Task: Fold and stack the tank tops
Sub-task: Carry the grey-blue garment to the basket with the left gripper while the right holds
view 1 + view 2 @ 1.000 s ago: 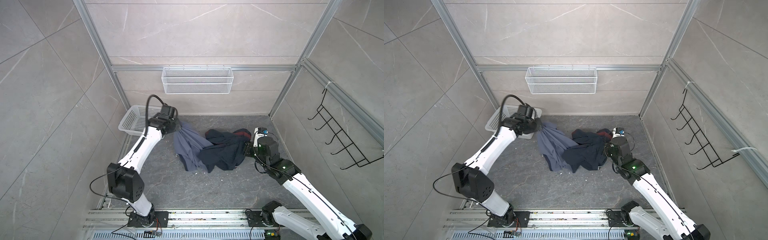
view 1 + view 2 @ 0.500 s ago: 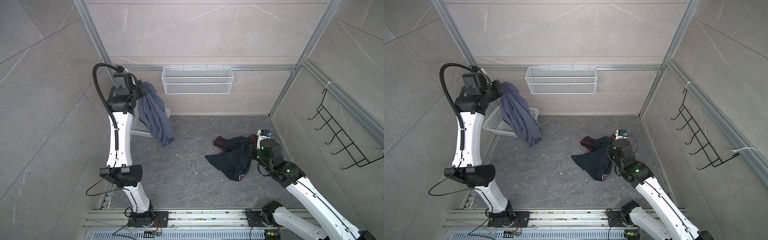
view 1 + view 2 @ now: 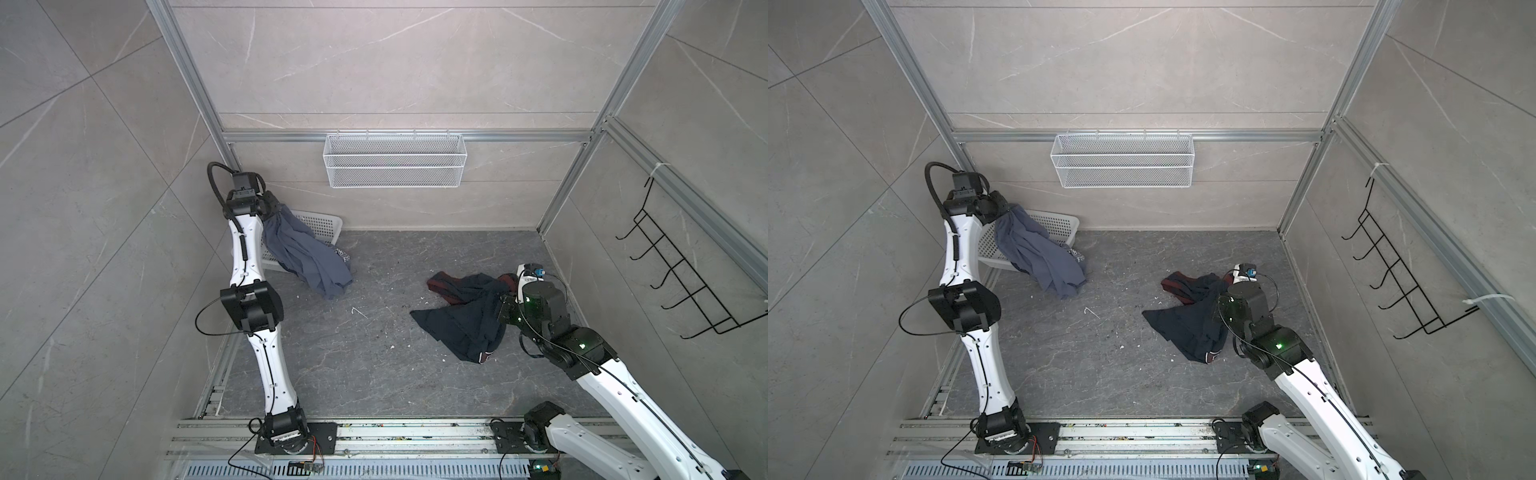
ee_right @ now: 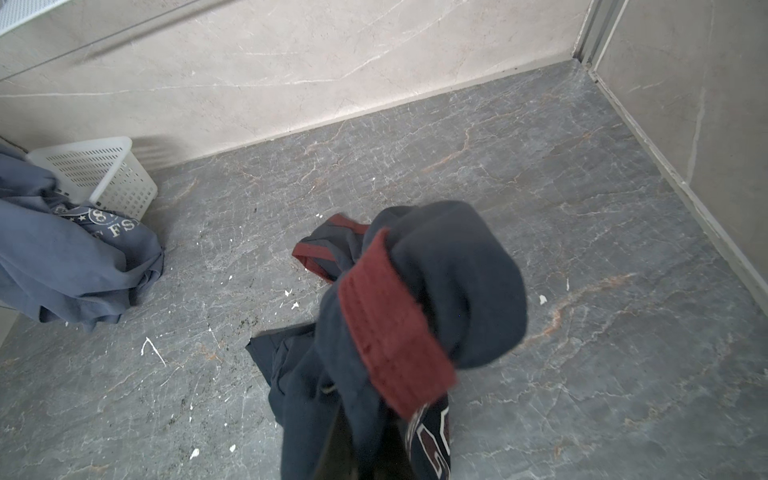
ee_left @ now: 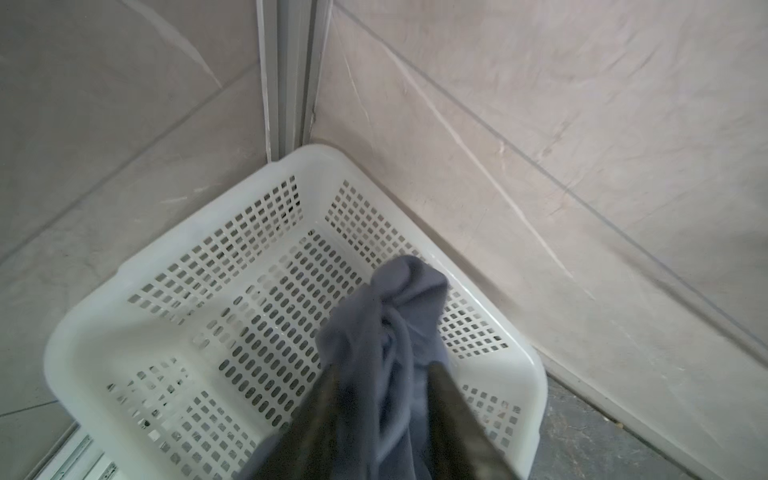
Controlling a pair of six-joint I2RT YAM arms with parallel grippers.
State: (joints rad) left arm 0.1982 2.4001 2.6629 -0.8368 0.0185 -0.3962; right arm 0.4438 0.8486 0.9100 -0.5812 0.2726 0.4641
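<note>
A dark grey marbled floor (image 3: 353, 374) lies inside a booth of pale tiled walls, seen from above in both top views. Nearest, at centre right of the frame, the right gripper (image 3: 503, 309) is clamped tight on the navy top (image 3: 461, 328). The rest of that top trails crumpled onto the floor, with dark-red trim showing at its far end. In the right wrist view a fold with a red band is bunched close to the camera, and block letters show near the bottom edge.

Farther back, at centre left, the left gripper (image 3: 274, 208) is raised above the white basket (image 3: 330, 226), which sits in the far left corner against the wall. Its jaws stand apart, with the grey top (image 3: 307, 257) bunched between them. That top hangs down, drapes over the basket's rim and ends in a heap on the floor, with a white print showing. The two tops are well apart. On the back wall hangs a wire shelf (image 3: 395, 176).
</note>
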